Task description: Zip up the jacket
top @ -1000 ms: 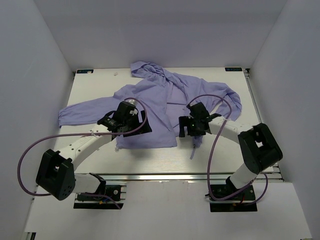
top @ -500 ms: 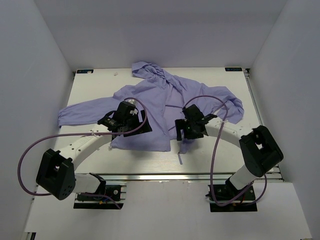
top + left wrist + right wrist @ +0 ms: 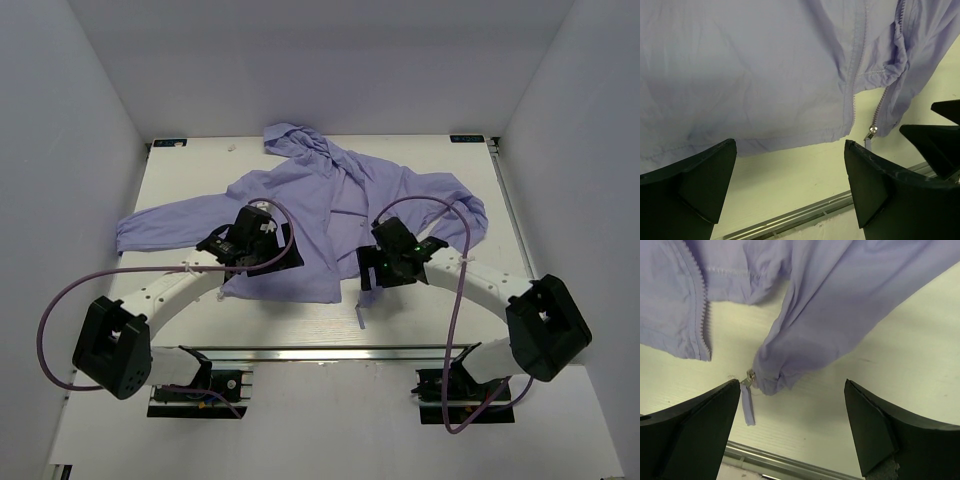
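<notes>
My left gripper (image 3: 790, 172) and right gripper (image 3: 790, 412) gape empty. The jacket (image 3: 320, 195) looks limp and light, so I aim for its seemingly loose zipper pull (image 3: 747, 409).

We see the lavender hooded jacket (image 3: 300, 205) spread wrinkled on the desk (image 3: 290, 320), hood toward the far edge, sleeves out, front open at the hem, zipper pull (image 3: 747, 409) lying loose.

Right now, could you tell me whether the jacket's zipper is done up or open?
Open: along the jacket front, two rows of teeth lie apart, and the slider hangs at the bottom of one.
</notes>
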`<state>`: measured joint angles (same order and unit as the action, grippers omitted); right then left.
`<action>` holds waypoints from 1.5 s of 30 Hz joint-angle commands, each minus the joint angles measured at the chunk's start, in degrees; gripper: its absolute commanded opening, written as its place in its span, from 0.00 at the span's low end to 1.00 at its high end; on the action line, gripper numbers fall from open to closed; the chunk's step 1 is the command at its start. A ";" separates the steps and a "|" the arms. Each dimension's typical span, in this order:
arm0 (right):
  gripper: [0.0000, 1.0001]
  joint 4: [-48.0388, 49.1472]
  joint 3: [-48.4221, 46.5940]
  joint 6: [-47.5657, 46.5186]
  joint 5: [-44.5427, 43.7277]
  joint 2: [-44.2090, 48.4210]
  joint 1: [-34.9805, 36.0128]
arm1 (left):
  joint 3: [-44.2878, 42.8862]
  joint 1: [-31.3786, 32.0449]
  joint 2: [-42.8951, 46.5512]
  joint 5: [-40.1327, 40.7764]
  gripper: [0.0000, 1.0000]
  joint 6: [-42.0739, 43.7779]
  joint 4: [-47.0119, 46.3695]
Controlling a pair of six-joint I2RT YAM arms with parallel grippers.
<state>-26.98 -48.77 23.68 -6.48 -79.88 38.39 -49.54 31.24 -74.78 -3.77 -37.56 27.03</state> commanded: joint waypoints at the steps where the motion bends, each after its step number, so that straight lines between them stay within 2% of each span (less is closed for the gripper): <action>1: 0.89 1.23 0.96 3.90 0.07 -1.50 2.47 | 0.84 0.04 0.08 -0.89 0.98 -0.23 -1.54; 6: 0.89 3.25 1.31 8.57 -2.74 -4.58 4.76 | 1.46 0.04 -0.19 -0.89 0.98 0.12 -1.63; 14: 0.62 5.45 5.00 13.76 -6.09 -6.17 5.03 | 2.78 0.04 0.86 -1.42 0.98 0.56 -2.41; 21: 0.60 5.71 5.36 15.78 -7.67 -7.48 7.22 | 3.22 0.04 1.13 -1.06 0.98 0.56 -2.24; 25: 0.45 5.28 5.09 17.36 -9.07 -7.49 7.66 | 3.31 0.13 1.31 -0.89 0.98 0.56 -2.07; 27: 0.45 4.66 4.92 17.63 -9.34 -7.49 7.66 | 3.40 0.04 1.48 -0.97 0.98 0.56 -2.07; 33: 0.54 3.96 3.86 16.84 -7.23 -7.66 7.66 | 3.57 0.04 1.57 -1.15 0.98 0.65 -2.42; 45: 0.56 4.04 2.90 17.28 -6.62 -4.94 7.66 | 3.92 0.04 1.22 -2.29 0.98 1.09 -3.12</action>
<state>-21.23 -44.80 40.14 -13.58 -85.97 45.78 -46.15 31.24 -75.42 -4.99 -37.26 25.15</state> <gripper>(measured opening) 0.554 0.978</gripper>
